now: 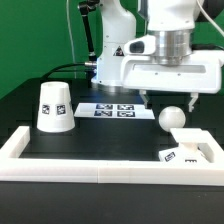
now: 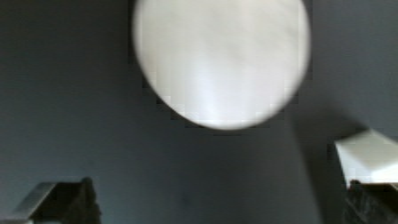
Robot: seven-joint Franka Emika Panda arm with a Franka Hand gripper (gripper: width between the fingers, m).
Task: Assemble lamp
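The round white bulb [image 1: 173, 118] lies on the black table, towards the exterior view's right. In the wrist view it is a large blurred white oval [image 2: 222, 60]. My gripper [image 1: 168, 100] hangs just above and in front of the bulb, open and empty. In the wrist view [image 2: 214, 205] its dark fingertips [image 2: 63, 203] stand far apart with only bare table between them. The tapered shade [image 1: 53, 106] stands upright at the exterior view's left. The flat angular base [image 1: 185, 152] lies at the front right, and one white corner of it shows in the wrist view [image 2: 370, 157].
The marker board [image 1: 115, 110] lies flat behind the middle of the table. A low white wall [image 1: 90, 163] borders the table's front and sides. The big white robot pedestal [image 1: 120, 50] stands at the back.
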